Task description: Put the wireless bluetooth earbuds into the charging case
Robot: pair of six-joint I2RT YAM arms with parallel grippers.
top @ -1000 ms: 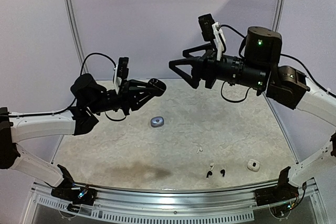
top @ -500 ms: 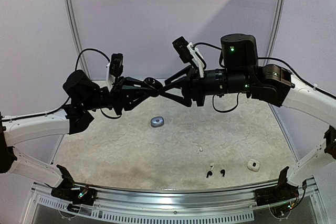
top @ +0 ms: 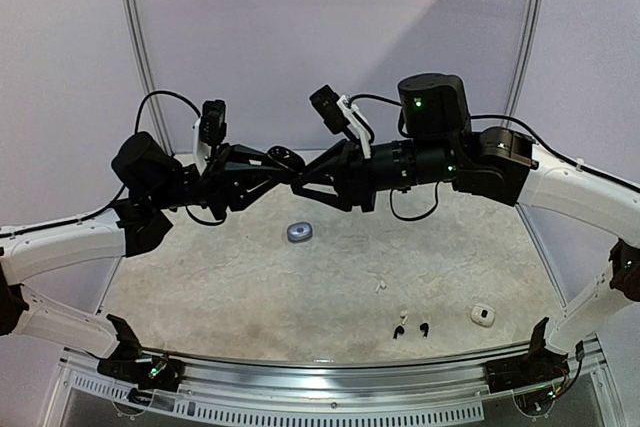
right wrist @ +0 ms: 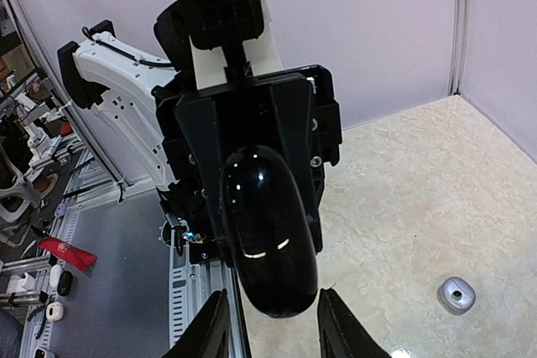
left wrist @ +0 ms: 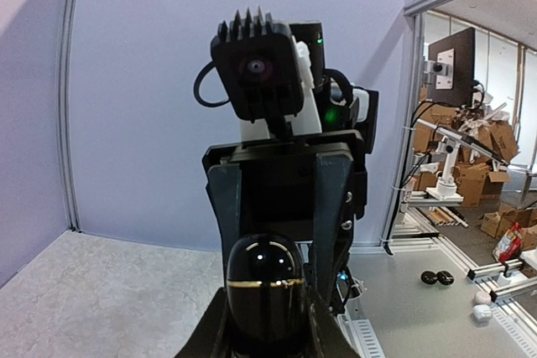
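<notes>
Black glossy charging case (right wrist: 268,232) with a gold seam line, lid closed as far as I can see. It's up in the air over the far middle of the tabletop (top: 200,277), clamped in my left jaws. The right jaws face it head-on from the other side. They are apart, one finger on each side of the case's free end. The right wrist view shows thin gaps, so I don't read a grip there yet. The long axis looks to run along the line between the two sets of jaws, roughly level, rounded end toward the right arm (top: 560,187). That arm is the nearer free one, so my guess is it takes the case or works the lid.

The earbuds (top: 398,331) all lie on the tabletop, well apart from the case. There's a black pair near the front edge, a white earbud (top: 403,313) just behind, and another (top: 380,287) further in. A grey case (top: 300,232) sits below the jaws and a white case (top: 482,315) is off to the right.

The earbuds are too small to tell which way they lie. The hinge side is hidden by the fingers.
</notes>
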